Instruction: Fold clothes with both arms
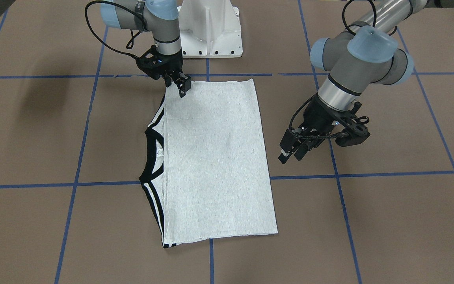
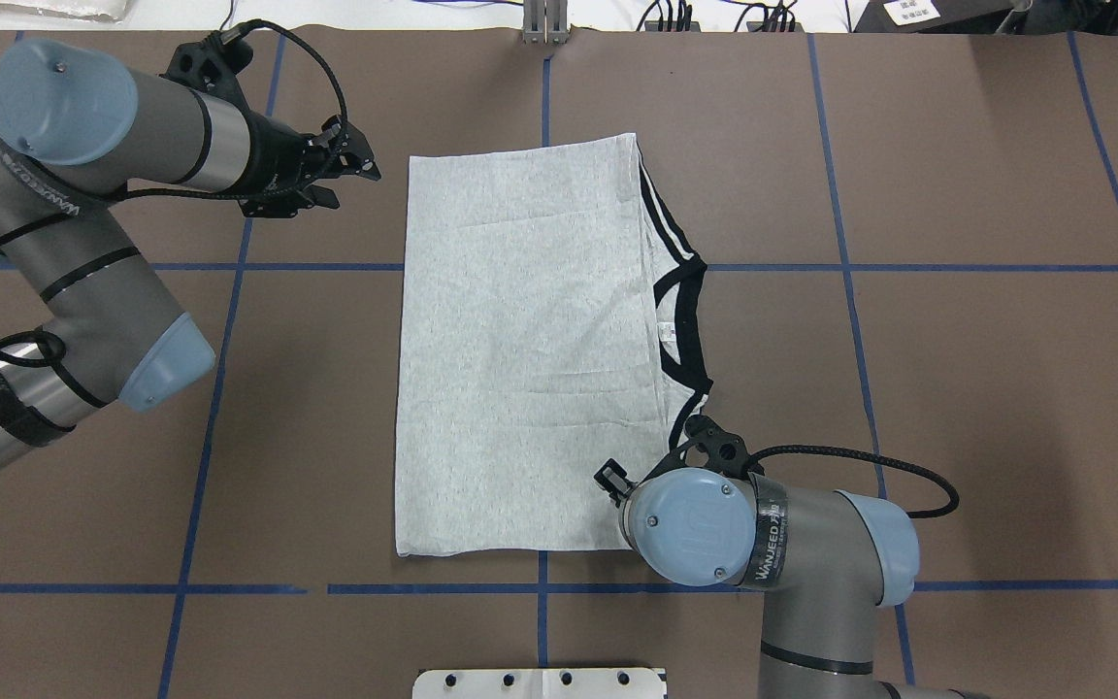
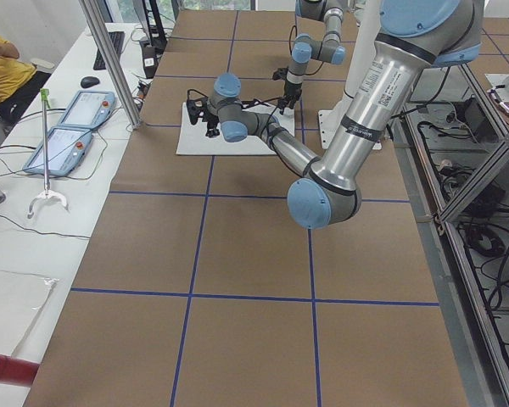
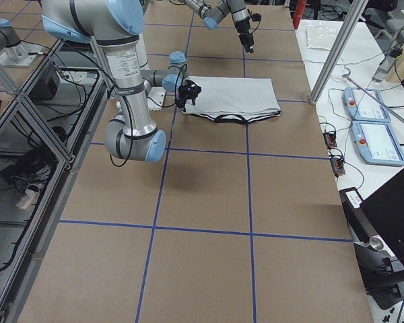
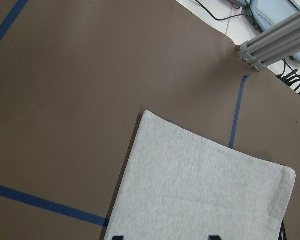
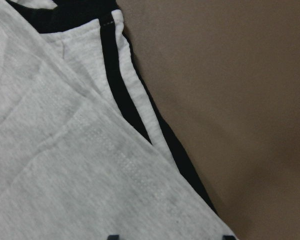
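The light grey T-shirt (image 1: pixel 215 157) (image 2: pixel 520 340) lies flat on the brown table, folded into a long rectangle. Its black collar (image 1: pixel 150 157) and black shoulder stripes stick out along one long side. My left gripper (image 1: pixel 292 154) (image 2: pixel 355 175) hangs open above bare table, just off the shirt's far corner on the side away from the collar. My right gripper (image 1: pixel 181 87) stands open low over the shirt's near corner by the striped shoulder (image 6: pixel 115 100), with grey cloth between its spread fingertips in the right wrist view. In the overhead view its wrist hides it.
The white pedestal base (image 1: pixel 211 27) stands at the table's robot side. Blue tape lines (image 1: pixel 75 165) grid the brown tabletop. An aluminium post (image 5: pixel 275 40) rises past the far edge. Teach pendants (image 3: pixel 68 127) and a seated person (image 3: pixel 0 68) are beyond it.
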